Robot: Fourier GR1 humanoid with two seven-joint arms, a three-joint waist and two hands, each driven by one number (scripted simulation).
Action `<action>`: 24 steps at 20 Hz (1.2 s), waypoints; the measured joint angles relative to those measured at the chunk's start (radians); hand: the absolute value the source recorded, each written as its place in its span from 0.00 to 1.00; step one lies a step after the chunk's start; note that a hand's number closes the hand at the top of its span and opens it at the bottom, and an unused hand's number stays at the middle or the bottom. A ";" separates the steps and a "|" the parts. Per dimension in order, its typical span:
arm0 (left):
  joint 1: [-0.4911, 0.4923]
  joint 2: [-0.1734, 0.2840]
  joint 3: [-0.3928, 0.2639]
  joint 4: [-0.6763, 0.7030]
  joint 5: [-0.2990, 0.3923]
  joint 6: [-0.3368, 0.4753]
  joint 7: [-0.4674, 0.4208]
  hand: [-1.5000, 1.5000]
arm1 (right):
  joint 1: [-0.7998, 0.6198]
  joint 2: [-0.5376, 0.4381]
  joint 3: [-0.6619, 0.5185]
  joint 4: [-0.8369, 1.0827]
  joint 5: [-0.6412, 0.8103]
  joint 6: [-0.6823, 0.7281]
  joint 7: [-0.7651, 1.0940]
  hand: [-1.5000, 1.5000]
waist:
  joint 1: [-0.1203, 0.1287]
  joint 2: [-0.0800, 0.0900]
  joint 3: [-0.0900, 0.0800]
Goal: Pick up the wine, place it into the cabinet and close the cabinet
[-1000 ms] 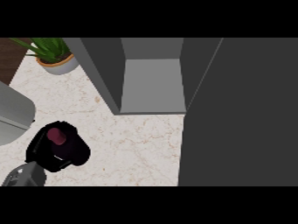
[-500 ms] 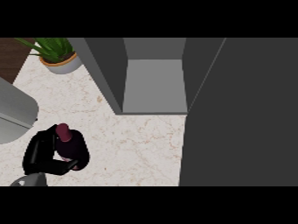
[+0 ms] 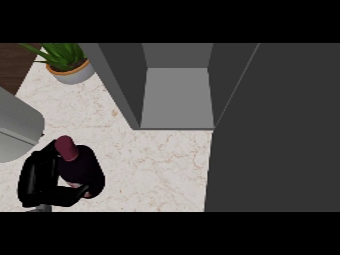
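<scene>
Left hand [image 3: 49, 180] low at left, fingers curled in a grasp.

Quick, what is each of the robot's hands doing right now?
Left hand: curled round the wine bottle, holding it.
Right hand: not in view.

We see a potted plant [image 3: 66, 62] at the marble counter's [image 3: 165, 159] far left corner; a grey rounded appliance [image 3: 3, 124] sits at the left edge.
</scene>
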 measured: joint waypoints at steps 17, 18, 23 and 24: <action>0.028 -0.068 -0.317 -0.530 0.005 0.215 0.490 1.00 | -0.003 0.015 -0.006 0.003 -0.006 0.004 0.009 0.00 | -0.008 0.002 -0.001; 0.006 -0.069 -0.332 -0.523 0.009 0.234 0.498 1.00 | -0.007 0.013 -0.010 0.004 -0.007 0.007 0.010 0.00 | -0.009 0.003 -0.001; -0.064 -0.072 -0.459 -0.555 0.004 0.377 0.561 1.00 | -0.027 0.010 -0.029 0.007 -0.012 0.009 0.013 0.00 | -0.010 0.003 -0.001; -0.099 -0.072 -0.479 -0.548 0.002 0.413 0.579 1.00 | -0.014 0.017 -0.018 0.005 -0.012 0.014 0.003 0.00 | -0.014 0.003 -0.001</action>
